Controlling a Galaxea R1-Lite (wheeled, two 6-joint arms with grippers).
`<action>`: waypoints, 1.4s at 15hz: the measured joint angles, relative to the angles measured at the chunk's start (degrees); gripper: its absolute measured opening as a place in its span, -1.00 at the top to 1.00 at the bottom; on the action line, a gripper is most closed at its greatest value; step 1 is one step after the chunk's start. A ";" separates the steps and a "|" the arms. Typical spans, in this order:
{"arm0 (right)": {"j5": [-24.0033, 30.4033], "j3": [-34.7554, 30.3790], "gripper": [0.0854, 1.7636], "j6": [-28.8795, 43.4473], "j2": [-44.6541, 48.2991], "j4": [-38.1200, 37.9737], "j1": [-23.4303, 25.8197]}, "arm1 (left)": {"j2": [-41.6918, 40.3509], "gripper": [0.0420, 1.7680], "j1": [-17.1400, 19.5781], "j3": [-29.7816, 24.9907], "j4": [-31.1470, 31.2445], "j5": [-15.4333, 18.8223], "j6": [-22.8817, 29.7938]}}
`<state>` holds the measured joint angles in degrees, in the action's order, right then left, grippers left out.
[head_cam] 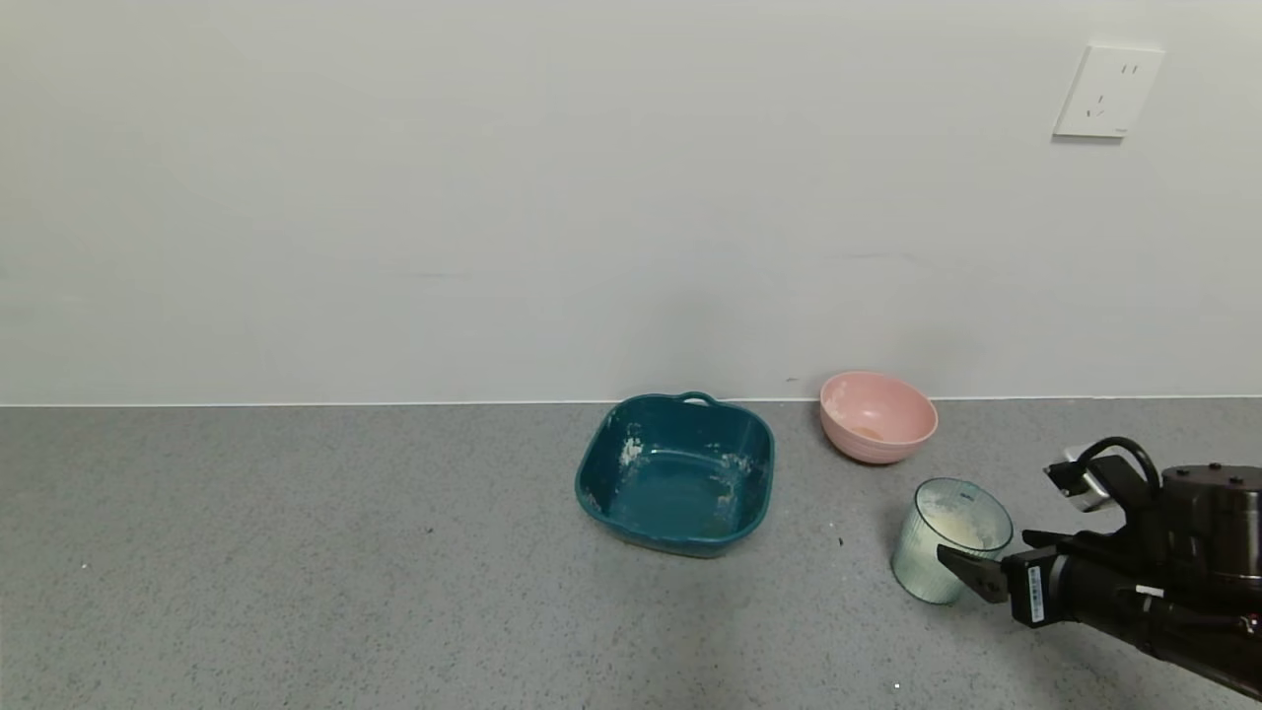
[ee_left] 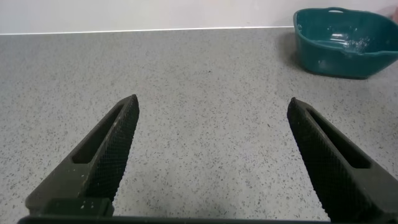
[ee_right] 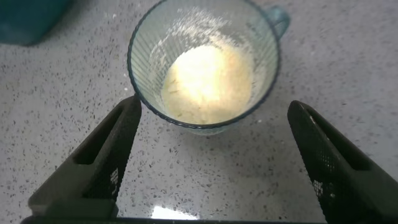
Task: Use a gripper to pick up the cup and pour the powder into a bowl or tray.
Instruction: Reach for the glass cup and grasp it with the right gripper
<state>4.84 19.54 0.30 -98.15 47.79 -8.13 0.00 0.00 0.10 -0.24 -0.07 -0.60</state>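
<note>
Cup point(head_cam: 948, 540) upright, mouth up, right hand point(ee_right: 211, 146) spread beside

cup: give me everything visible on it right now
The cup is a translucent pale blue-green tumbler with fine vertical ribs, tapering to its base, apparently plastic. It stands upright on the grey speckled counter, right of the teal basin and in front of the pink bowl. Clumpy off-white powder fills its bottom and dusts the walls. A small tab juts from the rim. The right gripper is open just short of it, not touching.
</note>
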 joint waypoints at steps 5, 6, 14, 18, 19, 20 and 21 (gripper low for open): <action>0.00 2.08 -0.94 0.10 -4.34 0.91 -1.40 | 0.00 -0.94 0.00 0.00 0.00 0.00 -0.02; -0.02 2.73 -0.94 0.11 -5.30 1.29 -1.43 | 0.00 -0.94 0.00 0.00 -0.02 0.00 0.00; -0.21 5.51 -0.94 0.02 -10.89 1.79 -1.38 | 0.00 -0.94 0.00 0.00 0.00 0.00 -0.02; -0.29 6.06 -0.94 0.05 -12.52 3.86 -0.88 | 0.00 -0.94 0.00 0.00 -0.02 0.02 0.00; -0.35 6.08 -0.94 0.11 -13.02 5.30 -0.82 | 0.00 -0.94 0.00 0.00 0.00 0.00 -0.02; -0.41 6.06 -0.94 0.07 -13.54 6.62 -0.77 | 0.00 -0.94 0.00 0.00 -0.02 0.00 -0.02; -0.46 5.97 -0.94 0.10 -14.12 6.97 -0.73 | 0.00 -0.94 0.00 0.00 0.00 0.00 -0.02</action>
<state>4.38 25.51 0.40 -112.26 54.76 -8.86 0.00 0.00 0.10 -0.24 -0.07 -0.62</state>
